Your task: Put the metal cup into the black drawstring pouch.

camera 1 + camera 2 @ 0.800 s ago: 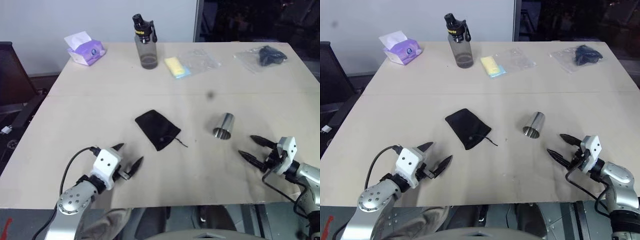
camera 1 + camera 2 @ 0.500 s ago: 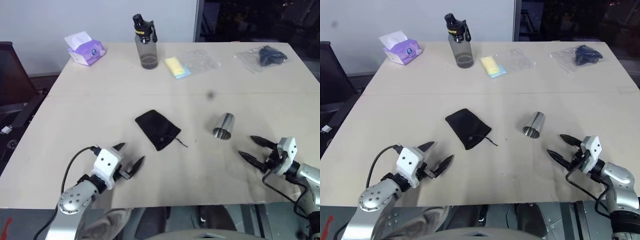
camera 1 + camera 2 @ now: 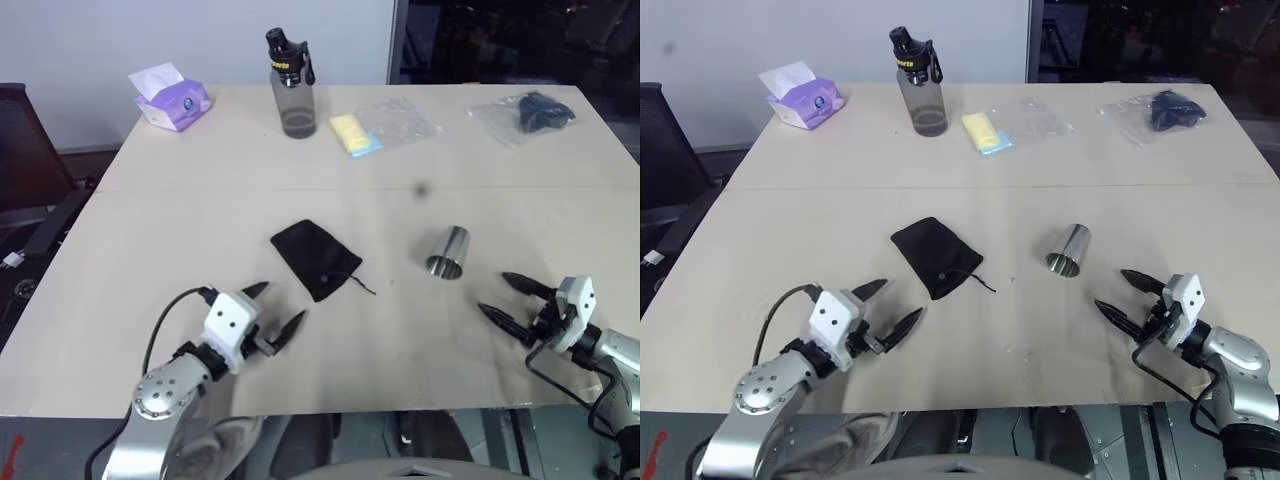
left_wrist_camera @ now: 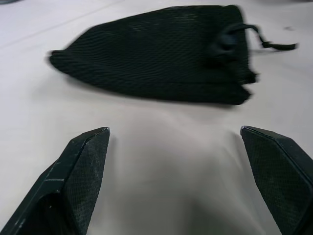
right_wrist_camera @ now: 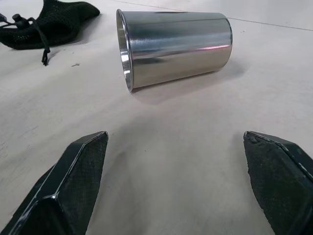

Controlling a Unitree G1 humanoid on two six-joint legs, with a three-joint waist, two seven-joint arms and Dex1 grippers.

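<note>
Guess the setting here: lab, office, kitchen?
Likely an office or lab room: a large pale table against a white wall, a dark office chair alongside, with a tissue pack and water bottle.

1. The left arm reaches in from the near left edge, silver at the joint, with a white wrist block and a black cable looping off it.
2. The left gripper (image 3: pixel 273 312) hovers low, its two black fingers spread wide and empty, pointing forward and a little toward the right.
3. The right arm comes in at the near right corner, forearm low.
4. The right gripper (image 3: pixel 512 301) points toward the left, its fingers wide apart, holding nothing.
</note>
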